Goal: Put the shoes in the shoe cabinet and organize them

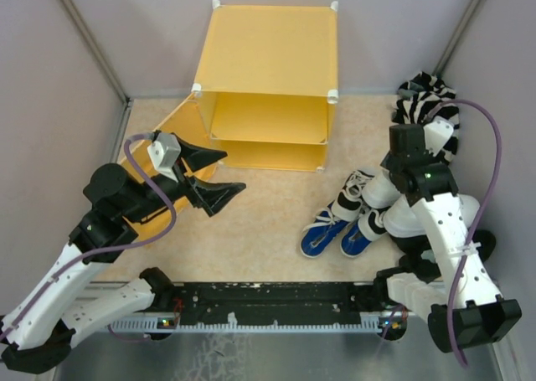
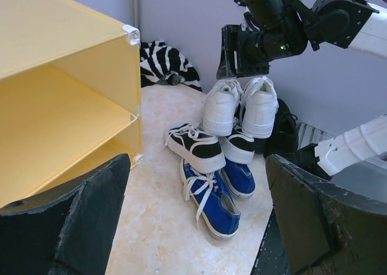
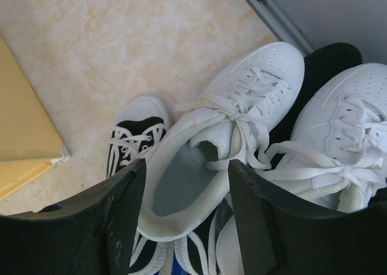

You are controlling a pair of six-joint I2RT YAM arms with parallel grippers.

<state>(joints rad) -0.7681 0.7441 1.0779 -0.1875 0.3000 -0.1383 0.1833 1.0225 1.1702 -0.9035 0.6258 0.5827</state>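
Grey walls [image 1: 50, 79] close in a beige marbled tabletop [image 1: 260, 222]. From above, the yellow shoe cabinet [image 1: 268, 59] stands at the back with its front open. The left hand [image 1: 228, 172] hovers before it, fingers spread wide and holding nothing. The shoes sit in a heap to the right of the cabinet, apart from it. The blue pair [image 1: 333, 232] shows most plainly here, with a zebra-striped cloth [image 1: 425, 96] in the corner behind.

From the left wrist the heap reads better. The blue pair is lowest, the black-and-white pair [image 2: 202, 147] lies across it, and the white sneakers [image 2: 239, 106] perch on top against a black shoe [image 2: 285, 130]. The right hand [image 2: 236, 72] hangs just over the white ones.

From the right wrist, that hand's fingers stand apart on either side of one white sneaker's heel opening. I cannot tell whether they touch it.

I'd judge these sneakers light, with soft uppers that give and stiff soles. The padded heel collar looks the surest place to pinch. Loose laces could snag, and lifting the top shoe may tip its neighbour off the pile.
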